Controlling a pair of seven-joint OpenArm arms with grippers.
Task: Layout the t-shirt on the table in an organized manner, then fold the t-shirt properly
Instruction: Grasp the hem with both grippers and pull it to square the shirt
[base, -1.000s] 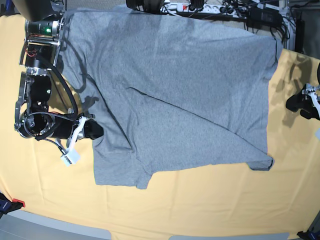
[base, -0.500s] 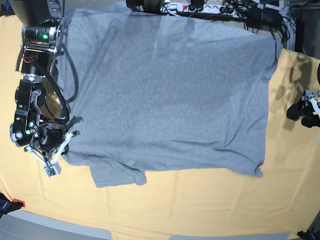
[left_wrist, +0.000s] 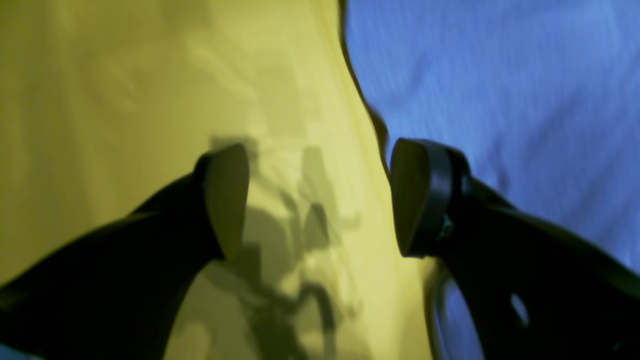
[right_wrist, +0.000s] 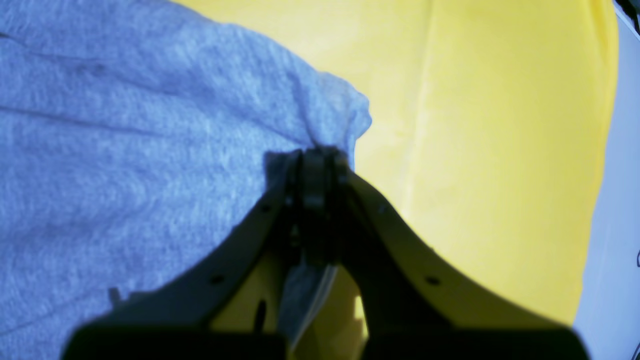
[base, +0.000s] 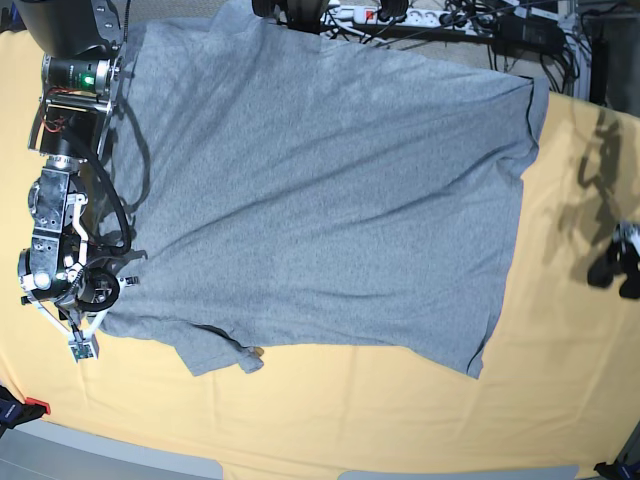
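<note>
Two arms work over the table (base: 380, 420), and the base view shows most of it. The t-shirt (base: 330, 190) lies spread wide across the pale yellow-orange cloth, plain grey side up, reaching from the far edge near the cables down toward the middle. A sleeve pokes out at its lower left. The right gripper (base: 100, 292) sits on the left of this view at the shirt's lower left corner, touching the fabric edge. The left gripper (base: 618, 268) is at the far right edge of the view, on bare cloth well apart from the shirt, with its shadow falling on the table beside it.

From the left wrist view, the left gripper (left_wrist: 320, 200) has its two dark fingers (left_wrist: 227, 195) spread wide with nothing between them. Below them is the yellow table (left_wrist: 125, 100), marked with the arm's shadow. The t-shirt (left_wrist: 500, 85), tinted blue here, fills the upper right, and its edge runs just beside the right-hand finger. The picture is blurred.

From the right wrist view, the right gripper (right_wrist: 315, 170) has its jaws pressed together on a bunched corner of the t-shirt (right_wrist: 125, 150). The fabric puckers up into the tips. Bare yellow table (right_wrist: 500, 150) lies to the right of the pinched corner.
</note>
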